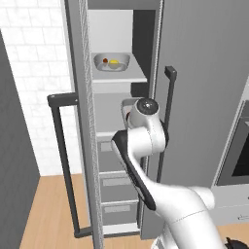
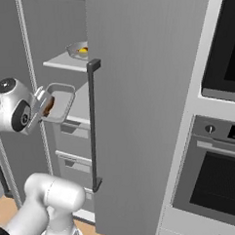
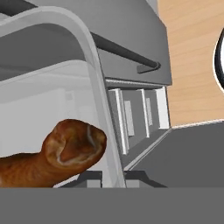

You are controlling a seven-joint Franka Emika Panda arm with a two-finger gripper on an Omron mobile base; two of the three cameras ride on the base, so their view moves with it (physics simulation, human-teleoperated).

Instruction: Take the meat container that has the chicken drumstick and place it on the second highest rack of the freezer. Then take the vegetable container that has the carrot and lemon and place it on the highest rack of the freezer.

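Observation:
My gripper (image 2: 42,107) is shut on the near rim of the meat container (image 2: 59,102), a pale grey tray held at the height of the freezer's second shelf (image 2: 78,112). The reddish-brown chicken drumstick (image 3: 65,151) lies inside the meat container (image 3: 85,61), close to my gripper (image 3: 113,179). In the left base view my wrist hides most of the tray; a corner of the meat container (image 1: 127,102) shows. On the freezer's top shelf (image 1: 119,78) sits the vegetable container (image 1: 112,62) with the yellow lemon (image 1: 114,62); of the carrot, a small reddish bit (image 1: 105,61) shows.
The open freezer door (image 1: 82,146) with its dark bar handle (image 1: 61,146) stands to the left of my arm. Grey drawers (image 1: 116,187) fill the freezer's lower part. A closed tall door with a handle (image 2: 92,123) is on the right, ovens (image 2: 219,168) beyond it.

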